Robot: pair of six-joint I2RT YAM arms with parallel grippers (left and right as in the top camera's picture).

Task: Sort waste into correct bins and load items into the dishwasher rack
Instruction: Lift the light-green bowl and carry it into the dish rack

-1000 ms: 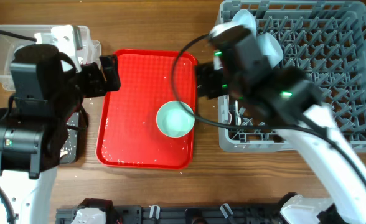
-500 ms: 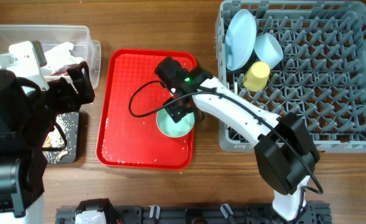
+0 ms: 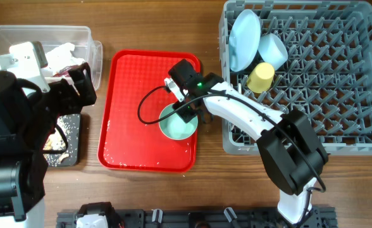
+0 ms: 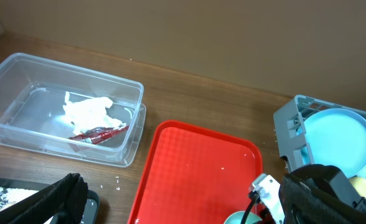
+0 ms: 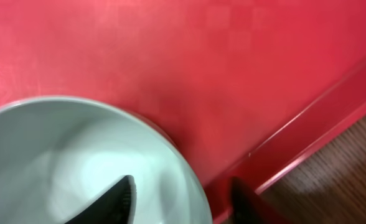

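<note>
The mint green bowl (image 3: 176, 125) sits on the red tray (image 3: 132, 95), also low in the left wrist view (image 4: 238, 218). My right gripper (image 3: 186, 115) is open and straddles the bowl's right rim (image 5: 180, 199), one finger inside the bowl (image 5: 58, 155), one outside. The pale blue plate (image 3: 245, 38), small pale blue bowl (image 3: 274, 47) and yellow cup (image 3: 260, 77) stand in the grey dishwasher rack (image 3: 338, 82). The white napkin (image 4: 86, 111) and red wrapper (image 4: 96, 134) lie in the clear tub (image 4: 21, 74). My left gripper (image 4: 189, 202) is wide open and empty, raised at the left.
The black tray (image 3: 69, 149) with brown and white food scraps lies under my left arm at the left. White crumbs dot the red tray's surface. My right arm's cable (image 3: 149, 104) loops over the tray. The rack's wall stands just right of the tray.
My right arm has reached down from high near the camera to the mint bowl and settled on its right rim. My left arm has pulled back to the left.
</note>
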